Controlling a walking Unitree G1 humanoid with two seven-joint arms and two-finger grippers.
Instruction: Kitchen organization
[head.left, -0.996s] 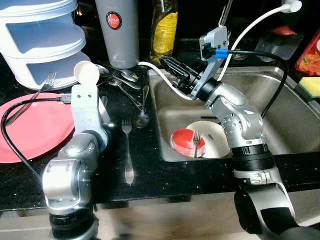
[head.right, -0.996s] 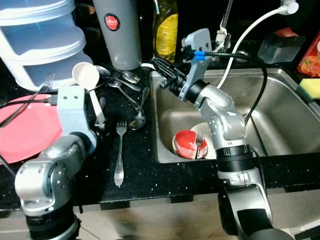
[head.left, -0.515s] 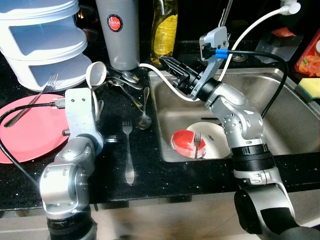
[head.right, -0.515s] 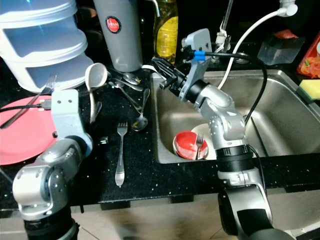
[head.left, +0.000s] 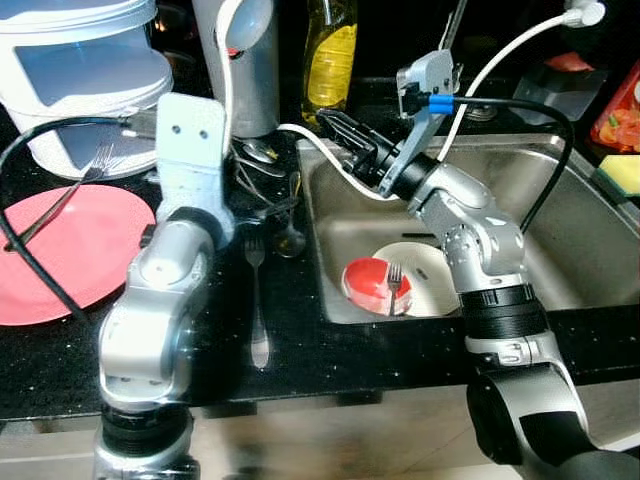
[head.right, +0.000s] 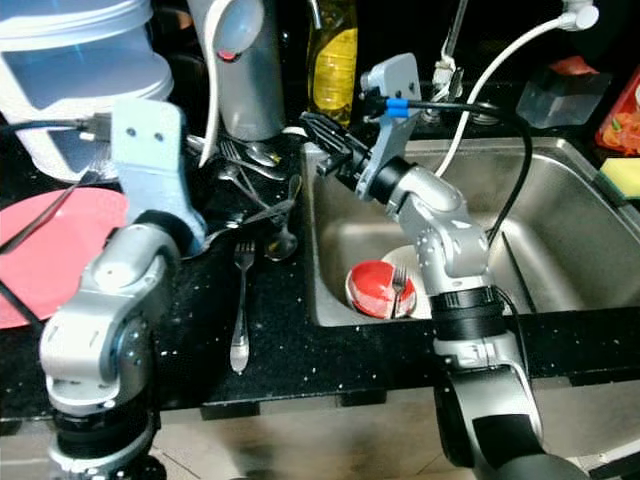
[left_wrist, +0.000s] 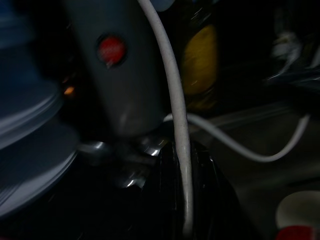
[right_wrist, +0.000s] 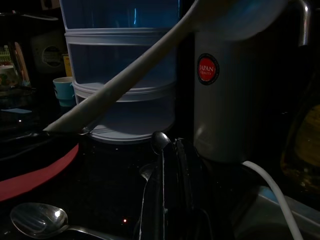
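Far left: stacked plastic container at the back of the black counter, tiers look empty through the translucent walls. In front of it a red plate with one fork lying across its rim.

Left gripper is pinched on the handle of the white ladle, holding it nearly upright, bowl up against the grey thermos. Likely reason: lifted clear of the cutlery pile so it can go somewhere upright (judgement only; destination isn't evident). Left wrist view shows the white handle running straight up out of the fingers.

Below and beside the gripper: loose spoons in a heap near the thermos base, and a lone fork flat on the counter, well apart from the plate.

Right gripper hangs over the sink's far-left corner, just beside the oil bottle, fingers pressed together, holding nothing visible (parked out of the way, probably).

Sink: white plate on the bottom, red bowl on it, small fork resting on the bowl.
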